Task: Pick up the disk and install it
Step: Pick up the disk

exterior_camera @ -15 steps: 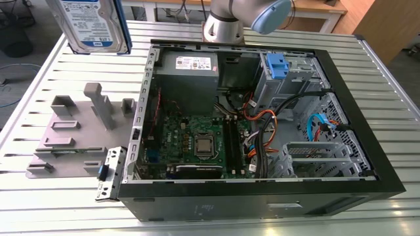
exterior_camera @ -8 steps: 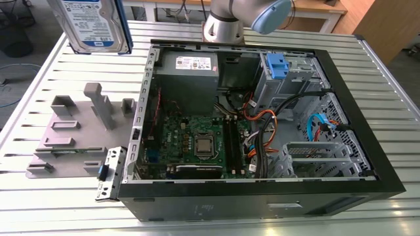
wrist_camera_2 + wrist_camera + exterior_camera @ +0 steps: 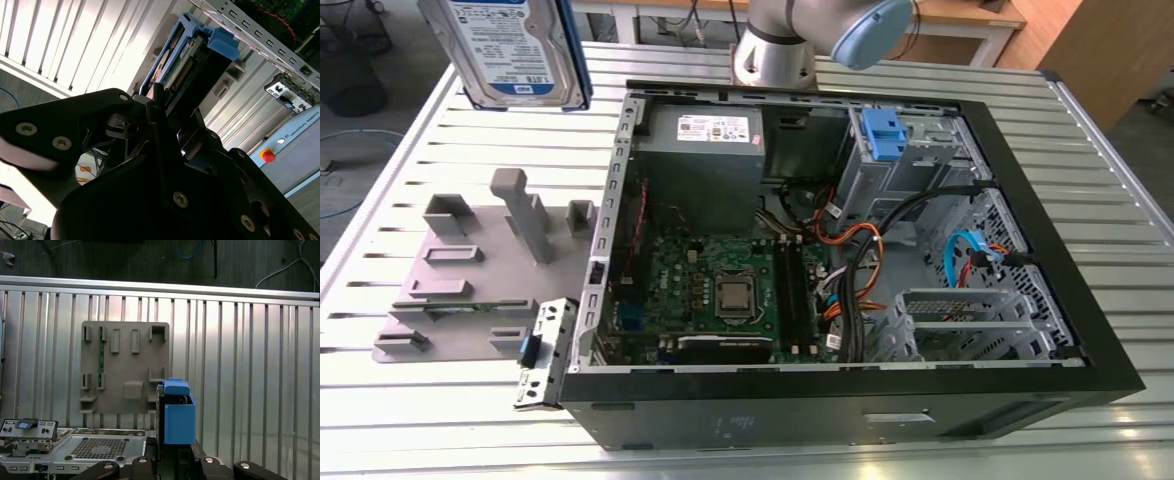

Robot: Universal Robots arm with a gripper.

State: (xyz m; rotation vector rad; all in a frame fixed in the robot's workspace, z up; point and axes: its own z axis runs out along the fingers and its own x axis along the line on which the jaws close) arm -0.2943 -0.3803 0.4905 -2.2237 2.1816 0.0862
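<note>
Second wrist view: end effector [image 3: 167, 114] clamped on disk [image 3: 200, 55], connector edge [image 3: 181, 72] showing | exterior view: its label [image 3: 504, 40]

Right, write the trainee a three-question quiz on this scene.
1. True or false: the disk lies inside the computer case.
2. What does the gripper hold? A) the disk B) a cable C) nothing
3. Fill in: in the exterior view, the grey fixture plate lies to the case's ____.

Key: 1 false; 2 A; 3 left.
</note>
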